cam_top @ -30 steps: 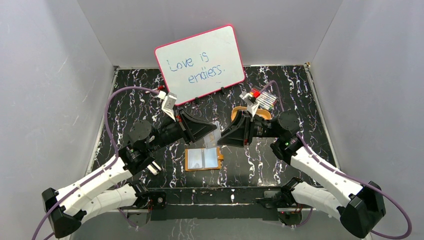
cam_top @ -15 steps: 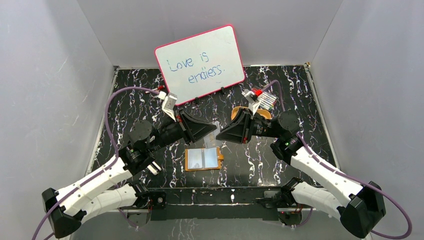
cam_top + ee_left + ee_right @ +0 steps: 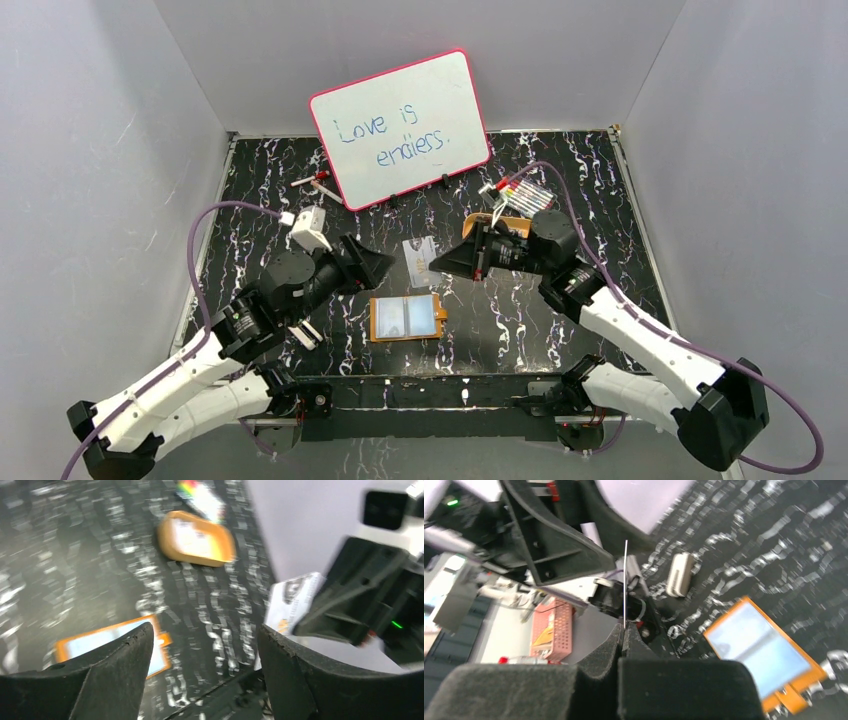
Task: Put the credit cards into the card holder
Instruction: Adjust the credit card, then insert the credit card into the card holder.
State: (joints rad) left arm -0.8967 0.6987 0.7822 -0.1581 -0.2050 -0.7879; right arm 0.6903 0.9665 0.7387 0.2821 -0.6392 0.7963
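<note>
The card holder (image 3: 407, 317) lies open and flat on the black marbled table, its clear sleeves facing up; it also shows in the wrist views (image 3: 90, 639) (image 3: 764, 650). One pale credit card (image 3: 420, 260) hangs above the table with my right gripper (image 3: 438, 262) shut on its right edge. In the right wrist view the card (image 3: 625, 580) stands edge-on out of the shut gripper (image 3: 623, 630). My left gripper (image 3: 388, 264) is open, left of the card and not touching it. In the left wrist view this gripper (image 3: 205, 630) holds nothing, and the card (image 3: 292, 602) sits beyond its right finger.
An orange oval tray (image 3: 478, 220) (image 3: 170, 545) behind the right gripper holds another pale card (image 3: 192, 532). Coloured markers (image 3: 528, 196) lie behind it. A pink-rimmed whiteboard (image 3: 400, 128) leans on the back wall, with pens (image 3: 315, 183) at its left foot.
The left gripper let go of the card, opened wide and drew back to the left. The right gripper closed on the card and now holds it alone.
</note>
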